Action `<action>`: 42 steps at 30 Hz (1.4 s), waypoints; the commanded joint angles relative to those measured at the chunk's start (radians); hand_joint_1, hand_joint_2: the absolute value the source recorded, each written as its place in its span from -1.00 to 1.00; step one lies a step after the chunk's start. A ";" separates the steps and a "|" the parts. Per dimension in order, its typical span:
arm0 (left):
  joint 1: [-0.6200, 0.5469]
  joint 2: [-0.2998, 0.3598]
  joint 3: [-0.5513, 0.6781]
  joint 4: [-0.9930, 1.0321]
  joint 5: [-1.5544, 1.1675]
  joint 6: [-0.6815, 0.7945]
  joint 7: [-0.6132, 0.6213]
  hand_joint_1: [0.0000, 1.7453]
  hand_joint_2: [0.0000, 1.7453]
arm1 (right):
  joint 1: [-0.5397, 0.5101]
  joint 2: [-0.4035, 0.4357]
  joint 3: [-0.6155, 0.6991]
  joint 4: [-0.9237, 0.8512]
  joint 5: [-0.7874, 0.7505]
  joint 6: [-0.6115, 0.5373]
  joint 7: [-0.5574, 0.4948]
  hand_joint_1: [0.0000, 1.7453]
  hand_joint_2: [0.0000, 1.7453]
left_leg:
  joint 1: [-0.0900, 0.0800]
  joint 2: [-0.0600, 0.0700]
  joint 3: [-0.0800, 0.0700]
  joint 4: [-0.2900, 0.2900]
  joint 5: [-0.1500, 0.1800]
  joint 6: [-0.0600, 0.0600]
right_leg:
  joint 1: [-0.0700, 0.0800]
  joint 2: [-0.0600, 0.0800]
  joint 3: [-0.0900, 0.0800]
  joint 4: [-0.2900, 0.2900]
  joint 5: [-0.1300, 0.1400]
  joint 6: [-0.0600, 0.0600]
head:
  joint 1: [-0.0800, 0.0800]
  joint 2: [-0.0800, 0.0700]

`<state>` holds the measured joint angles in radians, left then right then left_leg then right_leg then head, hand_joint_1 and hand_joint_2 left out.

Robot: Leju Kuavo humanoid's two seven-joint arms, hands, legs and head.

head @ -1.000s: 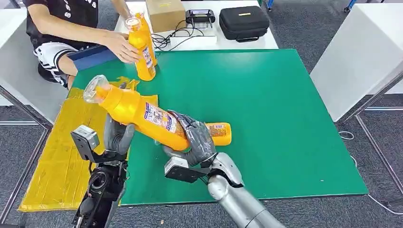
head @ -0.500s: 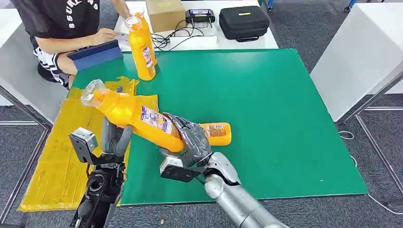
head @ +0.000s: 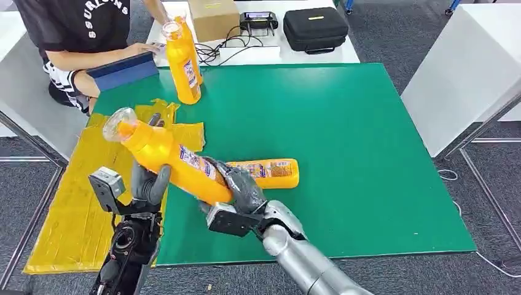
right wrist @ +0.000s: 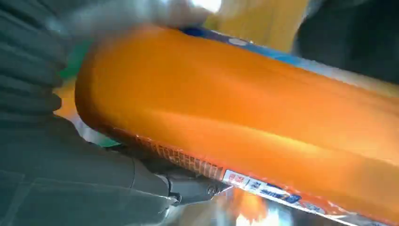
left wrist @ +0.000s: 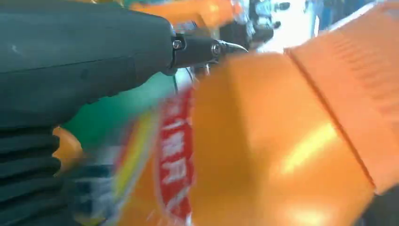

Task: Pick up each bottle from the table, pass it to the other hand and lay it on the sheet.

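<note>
My right hand (head: 242, 187) grips an orange bottle (head: 166, 161) around its lower body and holds it tilted in the air, clear cap up and to the left. The same bottle (right wrist: 244, 117) lies across the right wrist view. My left hand (head: 149, 184) stands just under the bottle's upper half, fingers apart and pointing up, not closed around it. In the left wrist view the bottle (left wrist: 263, 141) is very near the left hand (left wrist: 84, 61). A second orange bottle (head: 270, 173) lies on the green mat (head: 344, 135). The yellow sheet (head: 80, 209) covers the table's left side.
Two more orange bottles (head: 183, 61) stand upright at the mat's far left corner. A person (head: 80, 37) sits at the far left beside a blue box (head: 120, 70). A cardboard box (head: 214, 17) and a black case (head: 315, 27) sit on the white table beyond.
My right hand has carried the bottle left and down, closer over my left hand. The person's hand let go of the upright bottle and drew back.
</note>
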<state>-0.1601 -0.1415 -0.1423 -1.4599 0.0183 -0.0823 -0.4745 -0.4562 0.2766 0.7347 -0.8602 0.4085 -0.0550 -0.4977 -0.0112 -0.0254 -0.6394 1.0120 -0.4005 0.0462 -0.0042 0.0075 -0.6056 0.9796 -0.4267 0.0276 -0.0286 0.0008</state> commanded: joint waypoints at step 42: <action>-0.119 0.021 0.049 0.044 -0.210 0.303 -0.032 1.00 1.00 | 0.108 -0.153 -0.079 -0.291 -0.105 -0.034 -0.045 -1.00 1.00 | 0.001 0.000 0.004 0.000 -0.002 -0.002 | 0.001 -0.002 0.006 -0.001 -0.002 0.000 | 0.001 0.000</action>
<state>-0.2659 -0.1427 -0.1927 -1.3790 -0.0288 0.0181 -0.4955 -0.4177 0.2232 0.7175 -0.9284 0.2276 0.0571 -0.5478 -0.0113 -0.0257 -0.6397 1.0121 -0.4003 0.0463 -0.0042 0.0077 -0.6051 0.9799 -0.4265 0.0277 -0.0278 0.0008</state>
